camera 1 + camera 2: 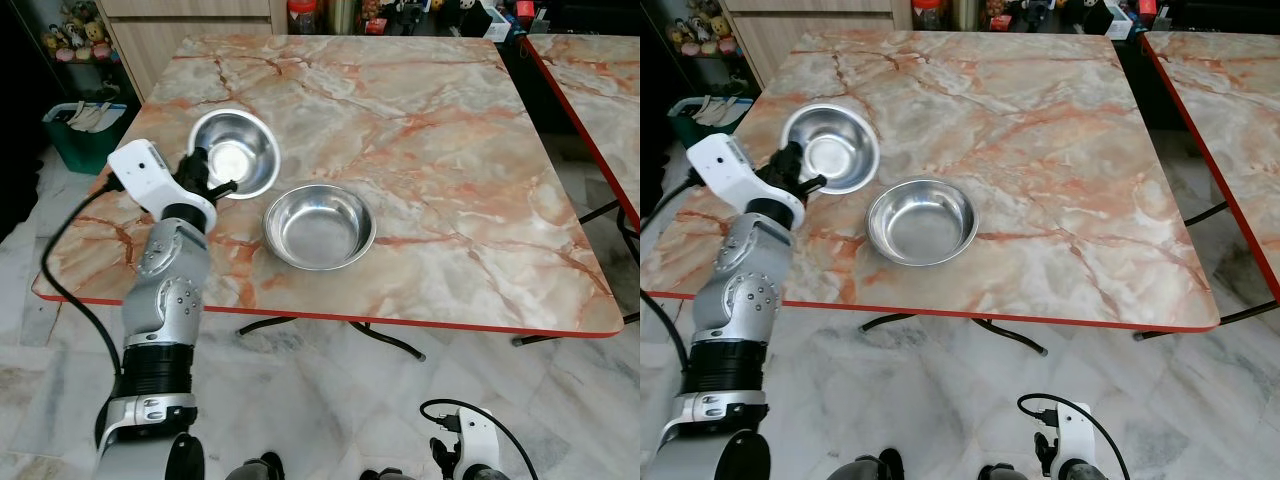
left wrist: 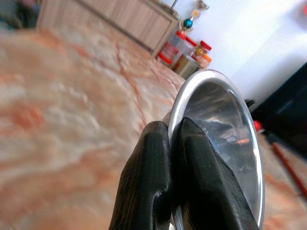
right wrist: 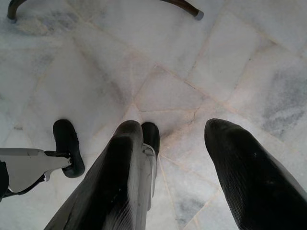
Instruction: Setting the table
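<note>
One steel bowl on the marble worktop (image 1: pixel 430 150), another held above it.
Left gripper (image 1: pixel 207 172) pinches the tilted bowl (image 1: pixel 236 152) by its rim, just beside the flat bowl (image 1: pixel 319 226); right gripper (image 3: pixel 187 167) hangs spread over floor.

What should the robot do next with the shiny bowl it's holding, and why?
Probably lower it flat onto the marble table and let go. The left end effector pinches the rim of the tilted bowl, which is held in the air beside the second bowl, already flat. The right end effector hangs idle, open, over the floor.
</note>
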You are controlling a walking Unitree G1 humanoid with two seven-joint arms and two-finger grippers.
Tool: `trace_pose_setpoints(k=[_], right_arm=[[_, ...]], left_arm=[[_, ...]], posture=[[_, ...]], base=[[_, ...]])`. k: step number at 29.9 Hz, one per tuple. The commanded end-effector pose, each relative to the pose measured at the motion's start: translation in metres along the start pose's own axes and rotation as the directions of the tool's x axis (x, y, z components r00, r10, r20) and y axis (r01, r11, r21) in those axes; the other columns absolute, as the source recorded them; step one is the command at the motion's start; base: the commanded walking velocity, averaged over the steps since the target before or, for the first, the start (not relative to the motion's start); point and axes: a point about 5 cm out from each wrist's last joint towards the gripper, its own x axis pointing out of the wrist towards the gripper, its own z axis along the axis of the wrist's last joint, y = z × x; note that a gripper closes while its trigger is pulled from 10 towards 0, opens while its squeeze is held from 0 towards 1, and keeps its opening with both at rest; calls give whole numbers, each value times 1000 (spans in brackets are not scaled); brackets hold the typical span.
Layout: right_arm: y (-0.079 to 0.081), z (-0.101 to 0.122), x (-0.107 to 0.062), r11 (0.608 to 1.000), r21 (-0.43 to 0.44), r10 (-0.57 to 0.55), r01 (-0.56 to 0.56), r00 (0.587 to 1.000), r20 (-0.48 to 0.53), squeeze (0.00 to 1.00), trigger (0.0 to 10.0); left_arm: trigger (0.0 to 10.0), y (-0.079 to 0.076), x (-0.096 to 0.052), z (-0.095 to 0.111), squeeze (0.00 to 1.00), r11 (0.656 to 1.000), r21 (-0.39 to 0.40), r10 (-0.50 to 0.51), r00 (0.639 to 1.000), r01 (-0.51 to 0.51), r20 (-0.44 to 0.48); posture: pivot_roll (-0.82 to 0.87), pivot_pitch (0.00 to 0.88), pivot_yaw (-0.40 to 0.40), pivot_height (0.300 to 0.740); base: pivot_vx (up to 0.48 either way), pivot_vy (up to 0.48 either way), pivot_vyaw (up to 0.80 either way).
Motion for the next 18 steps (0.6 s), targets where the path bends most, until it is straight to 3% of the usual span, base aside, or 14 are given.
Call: trace_pose_setpoints(k=[1,6,10,18], right_arm=[[-1,-7,-1,1000,11,-8,8,1000,-23,0,10000],[-2,-8,-1,1000,5,-16,16,999,-28,0,10000],[-2,-8,-1,1000,3,-16,17,999,-28,0,10000],[-2,-8,-1,1000,3,-16,16,999,-29,0,10000]], left_arm=[[10000,-9,2,0,0,999,-36,-33,999,32,-33],[10000,-19,-5,-25,0,995,-40,-97,965,90,-243],[10000,-23,-11,-36,0,988,-24,-149,927,150,-344],[10000,-27,-12,-40,0,990,-47,-143,914,136,-380]], posture=[[46,175,15,740],[47,173,16,740],[48,174,16,740],[49,174,15,740]], base=[[0,0,0],[0,0,0],[0,0,0],[0,0,0]])
